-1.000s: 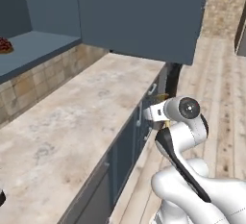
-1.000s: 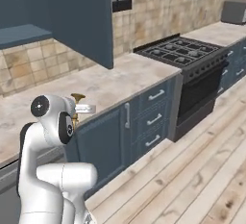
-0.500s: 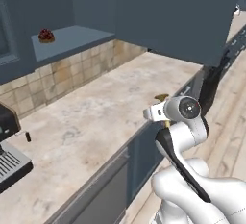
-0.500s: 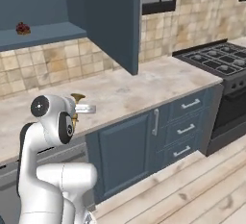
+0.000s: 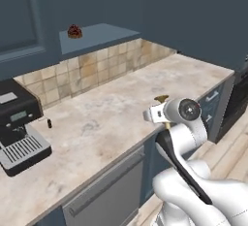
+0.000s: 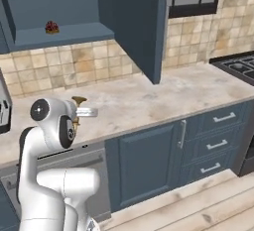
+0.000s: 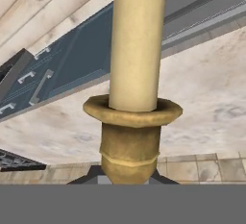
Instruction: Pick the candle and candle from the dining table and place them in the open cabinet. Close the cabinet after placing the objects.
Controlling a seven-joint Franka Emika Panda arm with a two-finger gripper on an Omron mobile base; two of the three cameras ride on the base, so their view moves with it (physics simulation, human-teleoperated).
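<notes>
You could not see the gripper (image 7: 128, 180) itself clearly: in the hand view the brass candlestick (image 7: 130, 141) stood right in front of the finger tips, so only two dark slivers showed at either side of its base. How wide the jaws stood was hidden, though the candlestick sat squarely between them with its base pressed down at the tips, so the pincer was clenched on it. The cream candle (image 7: 137, 40) ran up out of the top of that view, its upper end cut off.

From the base cameras you saw little of the load. In the left base view the brass base (image 5: 161, 98) poked up behind the white hand, and a short piece of the candle showed below the hand. In the right base view the same brass part (image 6: 78, 100) showed just beside the hand, over the front part of the counter (image 6: 149, 101).

The open cabinet (image 5: 97, 35) hung above the counter, beyond the arm. A small dark red lump (image 5: 74, 31) sat on its shelf; you could see it again in the right base view (image 6: 51, 27). The cabinet door (image 6: 141, 24) stood swung out over the counter. A dark coffee machine (image 5: 19, 123) was partly cut off at the left edge of the left base view, with a tiny dark thing (image 5: 49, 123) beside it, too small to identify.
</notes>
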